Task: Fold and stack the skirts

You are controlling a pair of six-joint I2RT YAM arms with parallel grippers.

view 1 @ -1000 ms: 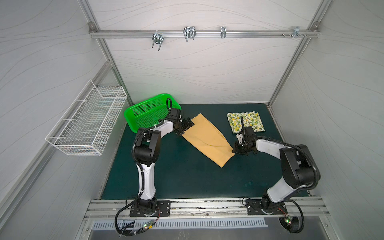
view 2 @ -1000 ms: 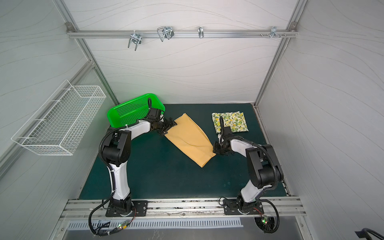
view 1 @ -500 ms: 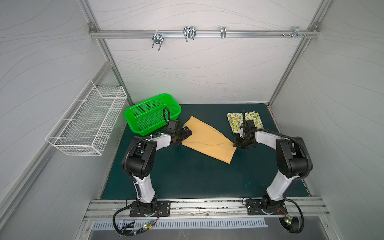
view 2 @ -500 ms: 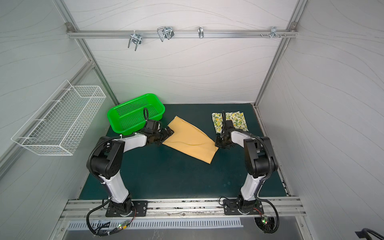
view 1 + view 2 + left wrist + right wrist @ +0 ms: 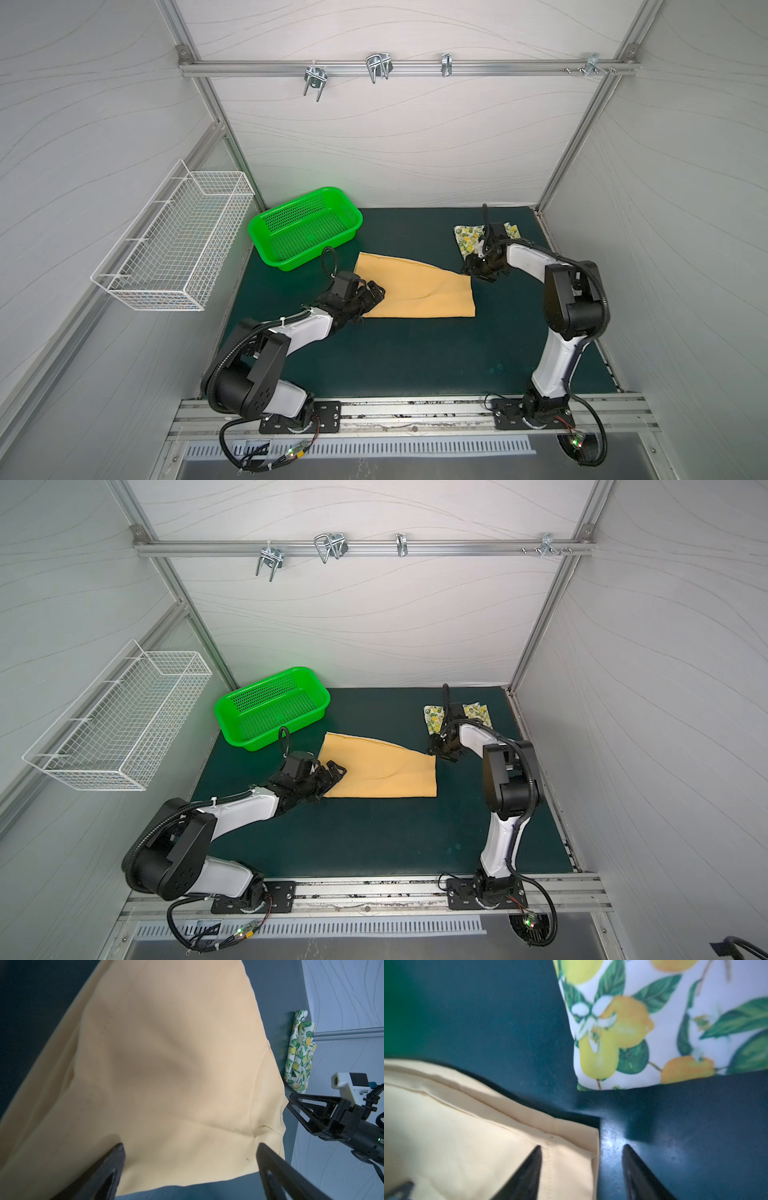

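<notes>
Nearest me, the green mat (image 5: 415, 361) was bare. Further in, the left gripper (image 5: 376, 291) hung over the left edge of the mustard skirt (image 5: 419, 291), its jaws wide apart and holding nothing. The skirt lay flat mid-mat. At its far right corner the right gripper (image 5: 582, 1147) stood with jaws apart, one finger over the hem, the other over the mat. Just beyond, the lemon skirt (image 5: 465, 241) sat folded near the back wall. The green basket (image 5: 316, 249) stood back left.
</notes>
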